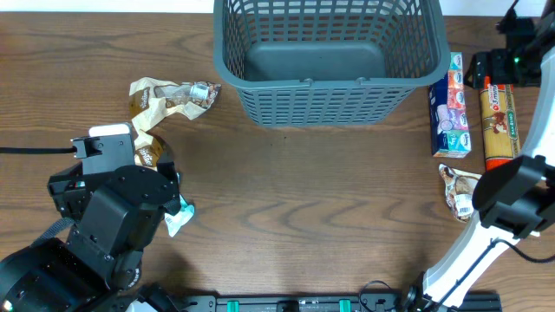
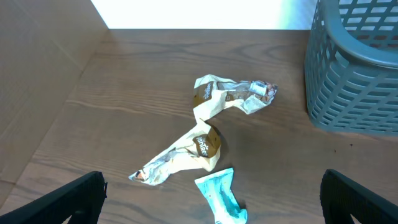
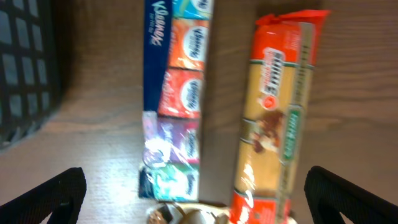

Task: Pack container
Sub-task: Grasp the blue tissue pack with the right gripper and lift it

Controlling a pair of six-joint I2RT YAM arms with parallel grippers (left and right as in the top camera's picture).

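From overhead, the container (image 1: 329,102), a dark grey slotted basket, stands at 12 o'clock on the wooden counter (image 1: 303,199), its solid bottom showing. At 9 to 10 o'clock lies a wrapper strip (image 1: 166,99), brown and cream and crumpled, reaching down to the left arm (image 1: 108,217) at 8 o'clock. A teal packet (image 1: 179,217) pokes out just beside that arm. At 2 o'clock a tissue pack (image 1: 451,108) lies just right of the container, and an orange pasta packet (image 1: 499,121) lies parallel beside it. A small crumpled wrapper (image 1: 460,191) sits near 4 o'clock against the right arm (image 1: 512,199). In the left wrist view, the left end effector (image 2: 211,186) is spread wide, its dark fingers (image 2: 68,202) at the lower corners, holding nothing. The wrapper strip (image 2: 205,124) runs across the middle and the teal packet (image 2: 221,196) lies at 6 o'clock, touching or just beside the strip's lower end. The container (image 2: 360,74) fills the 2 o'clock corner, apart from the strip. In the blurred right wrist view, the right end effector (image 3: 194,174) is likewise spread wide and empty, with fingers (image 3: 43,199) at the lower corners. The tissue pack (image 3: 180,93) and pasta packet (image 3: 277,112) lie lengthwise side by side. The container (image 3: 25,68) shows at 9 o'clock and the small crumpled wrapper (image 3: 186,216) at 6 o'clock.
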